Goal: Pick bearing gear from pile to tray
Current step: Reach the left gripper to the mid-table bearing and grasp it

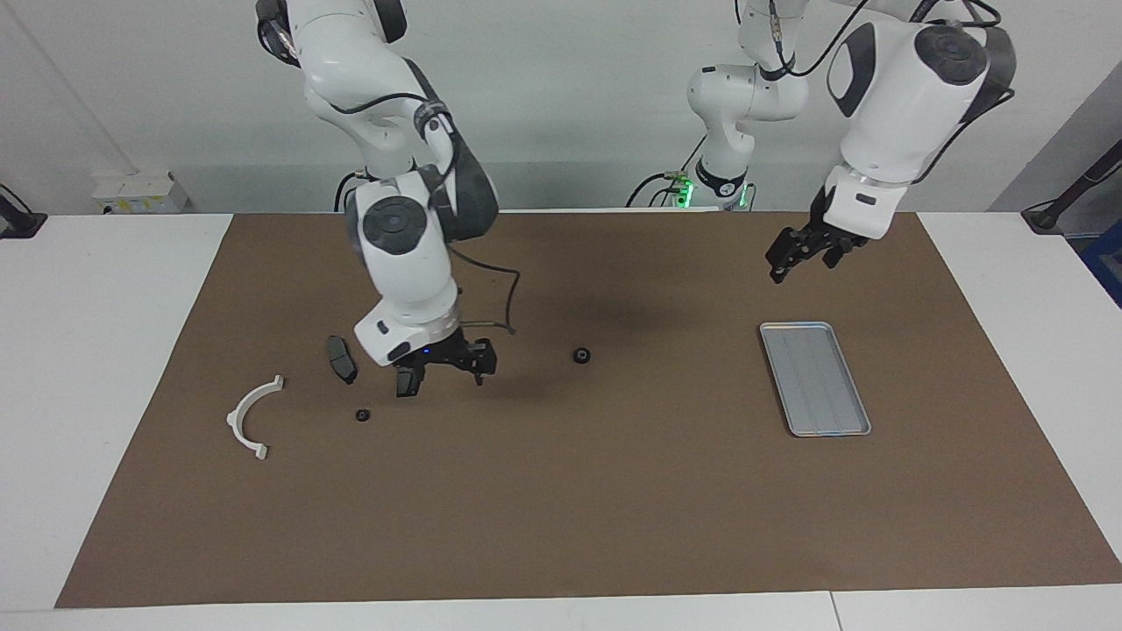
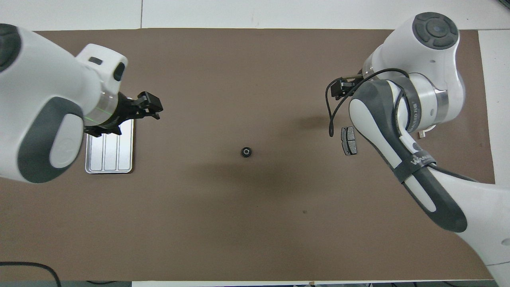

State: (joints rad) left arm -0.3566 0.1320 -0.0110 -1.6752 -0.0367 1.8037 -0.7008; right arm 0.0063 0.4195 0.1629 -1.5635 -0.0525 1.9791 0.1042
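Bearing gear (image 1: 580,355) alone mid-mat — perhaps flat

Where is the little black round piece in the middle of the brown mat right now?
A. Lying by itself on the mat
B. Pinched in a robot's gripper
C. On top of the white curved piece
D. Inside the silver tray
A: the little black round piece lies alone on the brown mat, between the tray and the pile, with no gripper touching it.
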